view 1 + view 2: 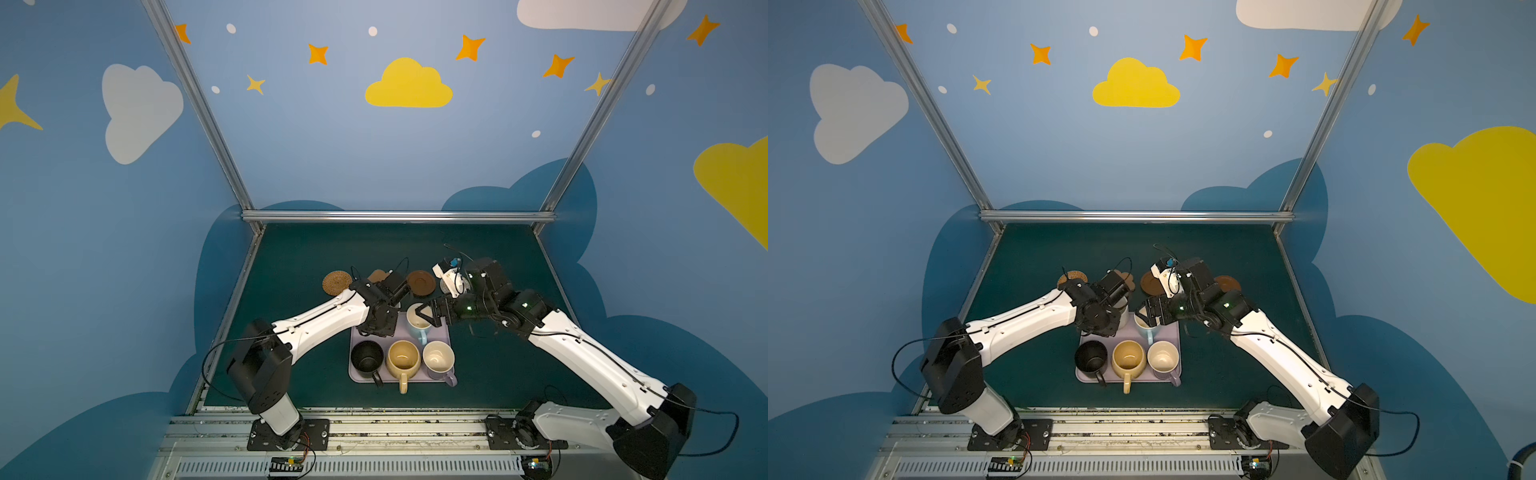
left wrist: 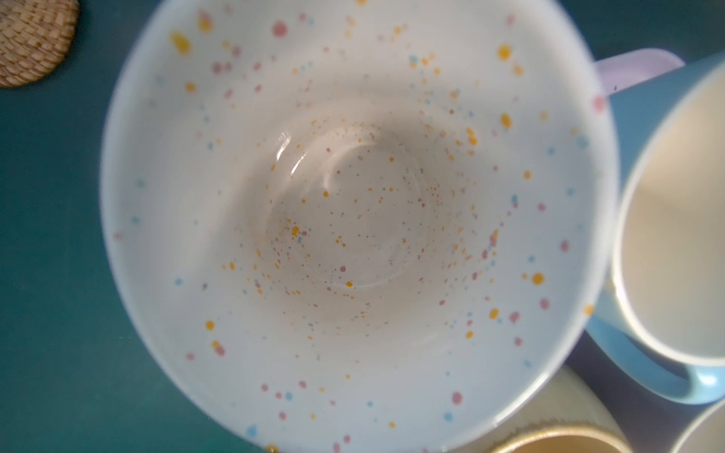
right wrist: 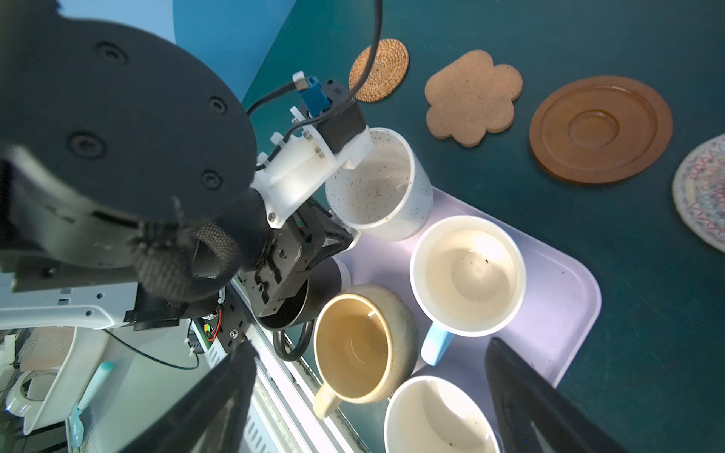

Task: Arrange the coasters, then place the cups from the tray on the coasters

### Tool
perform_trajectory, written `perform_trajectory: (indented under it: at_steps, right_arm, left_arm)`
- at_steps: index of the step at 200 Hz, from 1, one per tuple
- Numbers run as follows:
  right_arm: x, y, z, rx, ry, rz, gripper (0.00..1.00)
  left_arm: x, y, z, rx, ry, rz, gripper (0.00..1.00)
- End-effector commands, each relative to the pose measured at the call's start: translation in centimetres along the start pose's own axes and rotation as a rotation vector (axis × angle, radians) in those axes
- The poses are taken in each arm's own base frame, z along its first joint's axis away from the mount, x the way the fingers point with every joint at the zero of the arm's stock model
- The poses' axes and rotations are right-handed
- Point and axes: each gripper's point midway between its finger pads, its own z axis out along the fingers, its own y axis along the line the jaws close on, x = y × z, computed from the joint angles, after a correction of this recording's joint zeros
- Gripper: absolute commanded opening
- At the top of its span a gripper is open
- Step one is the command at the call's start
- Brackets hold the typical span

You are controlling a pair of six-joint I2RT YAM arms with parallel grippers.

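Gripping cream speckled mug (image 3: 376,188) with left tool (image 3: 331,241), jaws pinched shut at its handle side (contact mostly hidden by the tool body). Placed at far left corner of tray (image 3: 569,298), partly out over the tabletop (image 3: 647,313); lifted or not, cannot tell.

Keep upright, clear the low rim, carry to 1 free coaster, probably tan woven coaster (image 3: 378,70) as nearest. Lower centred, let go only once flat.

Watch light blue mug (image 3: 467,274) just beside, close enough to nudge. Hovering right tool (image 1: 426,315) over that blue mug, spread wide and empty, near the left wrist: best kept clear of the carry path.

Also on tray, 3 more: black mug (image 1: 366,359), mustard mug (image 3: 353,349), lilac mug (image 1: 438,359). Lying bare beyond tray: flower coaster (image 3: 472,96), brown disc (image 3: 600,129), pale woven coaster (image 3: 702,192).
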Motion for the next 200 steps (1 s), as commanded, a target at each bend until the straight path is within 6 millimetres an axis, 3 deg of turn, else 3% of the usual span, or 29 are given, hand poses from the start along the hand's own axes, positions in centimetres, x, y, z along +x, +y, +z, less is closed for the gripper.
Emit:
perform_trajectory:
  at_steps: [1,82,135,200]
  right_arm:
    - [-0.4,0.6,-0.4,-0.021,-0.031,-0.016,0.91]
    - [-2.8,1.3,-0.1,-0.027,-0.077,-0.009,0.91]
    - [-5.0,3.0,1.4,-0.072,-0.082,-0.021,0.91]
    - [-7.1,3.6,4.0,-0.07,-0.051,0.0,0.91]
  left_arm:
    - [-2.0,-0.2,-2.8,0.052,-0.095,-0.036,0.03]
    - [-5.5,1.7,-6.8,0.088,-0.217,-0.116,0.03]
    - [-7.6,3.1,-8.3,0.072,-0.269,-0.133,0.03]
    - [-8.9,5.7,-8.8,0.048,-0.312,-0.131,0.04]
